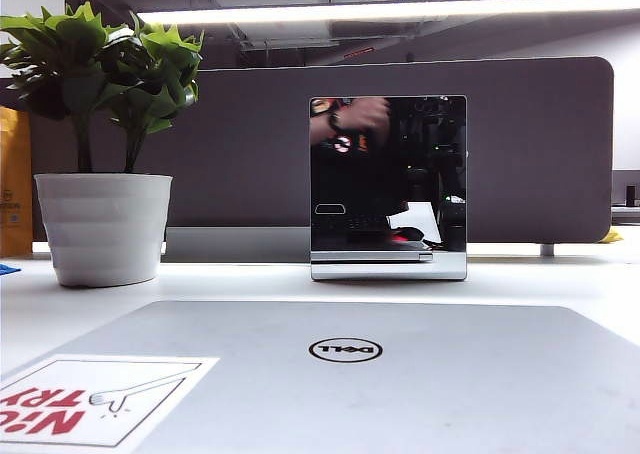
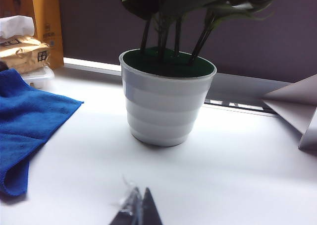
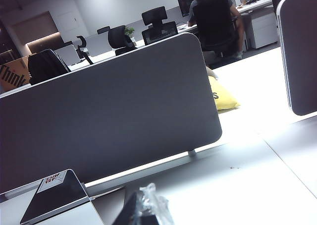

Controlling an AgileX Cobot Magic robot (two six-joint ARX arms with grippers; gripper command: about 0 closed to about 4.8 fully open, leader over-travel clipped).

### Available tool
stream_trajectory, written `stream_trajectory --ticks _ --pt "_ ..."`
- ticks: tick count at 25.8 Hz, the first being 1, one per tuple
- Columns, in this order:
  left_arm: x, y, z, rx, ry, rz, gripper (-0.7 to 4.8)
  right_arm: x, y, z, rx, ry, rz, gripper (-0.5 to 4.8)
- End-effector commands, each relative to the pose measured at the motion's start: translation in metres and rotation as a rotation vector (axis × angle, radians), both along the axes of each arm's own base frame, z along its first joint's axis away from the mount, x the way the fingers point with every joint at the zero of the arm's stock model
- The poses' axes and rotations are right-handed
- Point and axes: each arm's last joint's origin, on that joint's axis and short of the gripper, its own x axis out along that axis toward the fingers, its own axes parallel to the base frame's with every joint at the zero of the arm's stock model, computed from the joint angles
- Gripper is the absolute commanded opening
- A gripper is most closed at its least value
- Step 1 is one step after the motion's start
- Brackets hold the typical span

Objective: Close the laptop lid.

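Left gripper (image 2: 137, 210): only dark fingertips show at the wrist view's edge, close together above bare table; whether they are apart or together cannot be told.
Blue cloth (image 2: 29, 123): lies on the table (image 2: 237, 160), apart from the pot.
Potted plant (image 1: 103, 224): white ribbed pot, upright, left rear.
Laptop lid (image 1: 400, 384): silver outside faces the exterior camera, filling the foreground; oval logo centred, white red-lettered sticker (image 1: 95, 402) at left.
Mirror panel (image 1: 388, 186): upright behind the lid.
Right gripper (image 3: 143, 210): dark tip wrapped in clear film; finger state cannot be told.
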Motion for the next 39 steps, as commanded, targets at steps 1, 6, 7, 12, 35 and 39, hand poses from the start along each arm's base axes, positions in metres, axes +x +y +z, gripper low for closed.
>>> stream_trajectory --ticks 1,6,7,12,35,39 --pt "0.0 0.0 0.002 0.004 -0.014 -0.001 -0.05 0.0 0.0 0.002 -0.002 -0.013 0.003 -0.01" --pt "0.0 0.0 0.002 0.004 -0.014 -0.001 -0.05 0.0 0.0 0.002 -0.002 -0.014 0.003 -0.01" --pt "0.0 0.0 0.002 0.004 -0.014 -0.001 -0.05 0.0 0.0 0.002 -0.004 -0.014 0.002 -0.01" --pt "0.0 0.0 0.002 0.004 -0.014 -0.001 -0.05 -0.002 0.0 -0.002 -0.158 0.056 -0.013 -0.01" --pt "0.0 0.0 0.002 0.003 -0.014 -0.001 -0.05 -0.034 -0.007 -0.131 -0.29 0.121 0.023 -0.01" --pt "0.0 0.0 0.002 0.003 -0.014 -0.001 -0.05 -0.029 -0.007 -0.145 -0.289 0.102 0.055 -0.01"
